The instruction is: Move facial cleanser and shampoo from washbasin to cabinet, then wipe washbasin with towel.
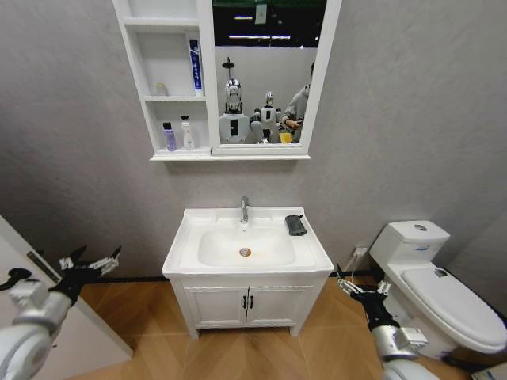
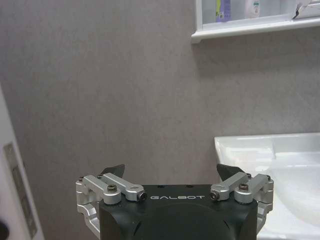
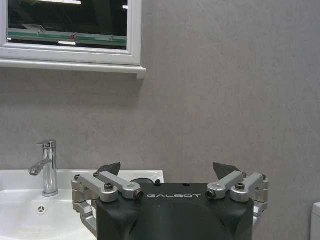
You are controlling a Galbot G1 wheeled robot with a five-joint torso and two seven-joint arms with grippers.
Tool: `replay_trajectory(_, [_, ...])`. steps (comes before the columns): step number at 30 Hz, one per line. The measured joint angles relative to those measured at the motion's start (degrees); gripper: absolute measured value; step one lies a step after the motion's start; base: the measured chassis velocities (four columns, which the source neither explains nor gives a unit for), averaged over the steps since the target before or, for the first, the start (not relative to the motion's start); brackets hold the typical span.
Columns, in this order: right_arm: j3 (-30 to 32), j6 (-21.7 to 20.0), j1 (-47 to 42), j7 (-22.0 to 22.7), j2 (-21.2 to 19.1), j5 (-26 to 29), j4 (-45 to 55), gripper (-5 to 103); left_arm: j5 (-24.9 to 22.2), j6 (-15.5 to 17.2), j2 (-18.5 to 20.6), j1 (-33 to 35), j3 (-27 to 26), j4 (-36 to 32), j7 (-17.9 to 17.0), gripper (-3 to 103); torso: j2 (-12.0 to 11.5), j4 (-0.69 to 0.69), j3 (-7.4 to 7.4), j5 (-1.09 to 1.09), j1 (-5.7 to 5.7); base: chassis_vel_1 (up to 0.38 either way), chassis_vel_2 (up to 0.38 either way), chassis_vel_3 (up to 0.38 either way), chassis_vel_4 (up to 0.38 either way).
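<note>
Grey wall backs your washbasin (image 1: 247,247), where the towel (image 1: 295,225) lies on the rim right of the tap (image 1: 244,209). Two bottles (image 1: 178,134) stand on the lowest shelf of the cabinet (image 1: 170,79) above. Your left gripper (image 1: 93,263) and right gripper (image 1: 358,288) hang low at either side of the vanity (image 1: 247,305), both with fingers apart and empty.

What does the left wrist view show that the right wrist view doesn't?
Left wrist view alone: the open left pincer, the cabinet's bottom shelf holding a purple bottle and a white bottle, and the washbasin's left corner.

Right wrist view alone: the open right pincer, the chrome tap, the mirror with its white frame, and the washbasin's right rear corner.

Both: the grey wall, part of the white washbasin, and the cabinet's lower ledge overhead.
</note>
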Motion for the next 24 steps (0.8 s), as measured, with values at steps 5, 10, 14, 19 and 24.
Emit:
replay_trajectory(5, [-0.6,-0.5,0.9,-0.3,-2.3,2.5,0.8,100,2.5,-1.4,-6.6,3.2,3.1,-2.2,2.0,100,0.0,-0.02,0.0,-0.01,0.0,0.0,0.0,0.0,0.0])
replay_trajectory(10, [-0.3,-0.4,-0.7,-1.4,-4.0,4.7,2.2,100,6.2,-1.7,-11.3,1.5,6.4,-2.9,2.2,100,0.0,-0.03,0.01,-0.02,0.0,0.0,0.0,0.0,0.0])
replay_trajectory(14, [-0.1,-0.2,-2.5,-1.5,-3.0,4.9,3.2,100,7.7,-1.8,-12.0,0.4,6.4,-3.4,2.2,100,0.0,-0.04,0.01,-0.01,0.0,0.0,0.0,0.0,0.0])
replay_trajectory(19, [0.0,0.0,-3.2,-1.7,-2.1,4.9,2.9,100,7.2,-0.8,-10.6,-0.5,5.6,-4.0,1.5,100,0.0,-0.04,0.01,-0.02,0.0,0.0,0.0,0.0,0.0])
replay_trajectory(24, [-0.1,-0.3,-2.8,1.1,-1.4,2.6,2.0,100,7.0,-0.6,-10.3,-0.6,5.5,-4.0,1.3,100,0.0,-0.03,0.02,-0.02,0.0,0.0,0.0,0.0,0.0])
